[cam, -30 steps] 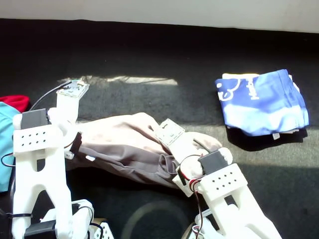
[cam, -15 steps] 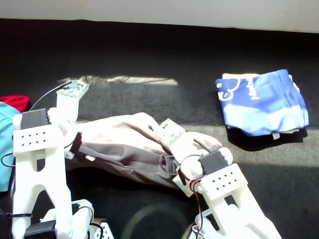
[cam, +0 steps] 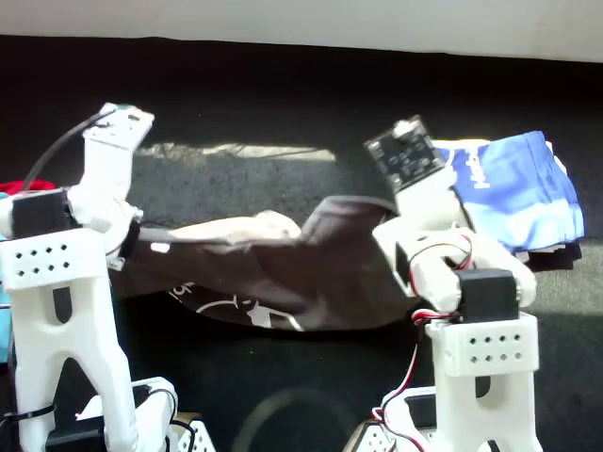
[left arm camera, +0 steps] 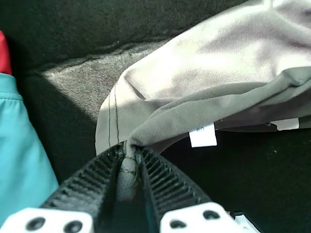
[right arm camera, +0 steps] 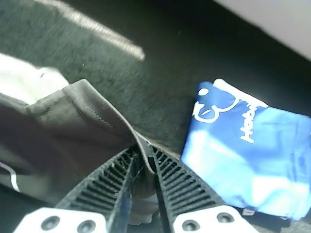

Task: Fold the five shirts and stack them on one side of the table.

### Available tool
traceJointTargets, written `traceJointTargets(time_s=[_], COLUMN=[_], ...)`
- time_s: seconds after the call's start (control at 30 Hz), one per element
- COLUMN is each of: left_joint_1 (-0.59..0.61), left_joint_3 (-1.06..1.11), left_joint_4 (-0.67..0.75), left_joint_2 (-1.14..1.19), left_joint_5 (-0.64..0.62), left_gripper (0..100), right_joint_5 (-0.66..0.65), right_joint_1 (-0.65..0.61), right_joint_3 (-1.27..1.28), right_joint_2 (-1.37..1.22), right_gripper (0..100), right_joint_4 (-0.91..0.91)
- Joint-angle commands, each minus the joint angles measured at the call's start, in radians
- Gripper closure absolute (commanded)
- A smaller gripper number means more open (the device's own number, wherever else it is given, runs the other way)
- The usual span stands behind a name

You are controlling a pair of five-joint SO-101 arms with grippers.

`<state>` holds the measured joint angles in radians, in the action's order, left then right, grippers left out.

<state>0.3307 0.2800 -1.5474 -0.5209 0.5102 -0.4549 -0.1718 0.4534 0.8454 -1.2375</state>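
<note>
A grey shirt (cam: 283, 273) hangs stretched between both arms above the dark table. My left gripper (left arm camera: 129, 162) is shut on a bunched corner of the grey shirt (left arm camera: 204, 92) near its small white label. At the other end my right gripper (right arm camera: 142, 167) is shut on the ribbed edge of the grey shirt (right arm camera: 63, 121). In the high view the left gripper (cam: 132, 247) stands at the left and the right gripper (cam: 394, 235) right of centre. A folded blue shirt (cam: 513, 188) lies at the right on other folded ones, and the blue shirt (right arm camera: 248, 145) sits just beyond my right gripper.
A teal shirt (left arm camera: 22, 155) and a red one (cam: 24, 188) lie at the table's left edge. A sunlit strip (cam: 245, 151) crosses the dark table top. A pale wall (cam: 301, 19) bounds the far side.
Both arms have risen and spread apart, lifting the grey shirt off the table and pulling it out flat. The right arm swung toward the blue stack.
</note>
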Motion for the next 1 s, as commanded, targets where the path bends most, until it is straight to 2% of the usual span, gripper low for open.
traceJointTargets(time_s=[0.0,0.17,0.37,0.57,0.7,0.87,0.97], left_joint_1=[-0.012,-0.012,-0.008,-0.007,-0.007,-0.007,-0.008], left_joint_3=[-0.197,-0.409,-0.647,-0.831,-0.924,-1.021,-1.059], left_joint_4=[-0.060,-0.118,-0.204,-0.210,-0.212,-0.206,-0.196], left_joint_2=[-0.021,-0.021,-0.022,-0.024,-0.036,-0.142,-0.180], left_joint_5=[0.002,0.002,0.000,0.000,-0.002,-0.069,-0.080], left_gripper=[99,99,99,99,99,99,99], right_joint_5=[-0.011,-0.014,-0.015,-0.015,-0.014,-0.008,0.051], right_joint_1=[0.042,0.067,0.091,0.124,0.127,0.125,0.122], right_joint_3=[-0.127,-0.271,-0.478,-0.671,-0.705,-0.716,-0.733], right_joint_2=[0.012,0.013,0.015,0.018,0.016,0.022,0.022], right_gripper=[99.2,99.2,99.2,99.2,99.2,99.2,99.2], right_joint_4=[0.093,0.189,0.191,0.189,0.188,0.194,0.229])
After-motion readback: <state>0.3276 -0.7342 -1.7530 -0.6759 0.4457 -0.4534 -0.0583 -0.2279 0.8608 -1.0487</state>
